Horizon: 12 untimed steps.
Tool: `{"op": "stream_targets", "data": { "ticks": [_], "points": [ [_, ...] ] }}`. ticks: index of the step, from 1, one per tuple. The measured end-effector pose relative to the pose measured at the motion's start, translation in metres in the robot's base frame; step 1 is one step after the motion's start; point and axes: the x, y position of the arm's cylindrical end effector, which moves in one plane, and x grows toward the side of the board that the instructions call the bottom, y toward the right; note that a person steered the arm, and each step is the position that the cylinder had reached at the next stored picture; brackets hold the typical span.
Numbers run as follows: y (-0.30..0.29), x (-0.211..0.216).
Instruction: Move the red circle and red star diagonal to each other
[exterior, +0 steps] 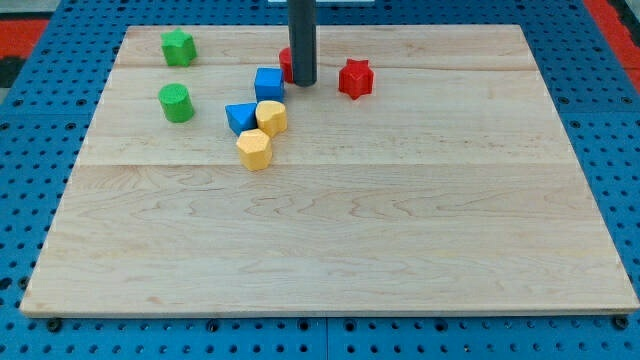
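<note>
1. My tip [303, 83]: the lower end of a plain dark rod, down on the wooden board [400, 240] near the view's top. I carry no claw, so there is nothing to spread or press together; the rod only pushes.
2. Red circle [285, 62]: mostly hidden behind the rod, only a sliver showing at its left edge. My tip looks to be touching it or just in front; I cannot tell which. Its shape is taken from the task, not seen.
3. Red star [355, 78]: near my tip, toward the view's right, apart from it and from the circle. The two reds sit roughly level, not yet diagonal by my reckoning.
4. Blue cube [269, 83]: just beside my tip on the view's left.
5. Blue block [241, 117], two yellow blocks [271, 117] [254, 149]: a tight cluster below the cube.
6. Green blocks [178, 47] [176, 103]: well apart, at the view's left.
7. Hazards, as judged: a stroke leftward would clip the blue cube and drive it into the cluster; a push toward the view's top could run the circle off the board's top edge; an off-centre contact would let the round block slip sideways.
</note>
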Motion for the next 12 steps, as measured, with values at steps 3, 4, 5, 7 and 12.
{"op": "stream_targets", "data": {
  "ticks": [3, 4, 5, 7, 12],
  "points": [
    [-0.052, 0.003],
    [-0.090, -0.011],
    [-0.045, -0.038],
    [-0.022, -0.045],
    [0.072, -0.012]
  ]
}}
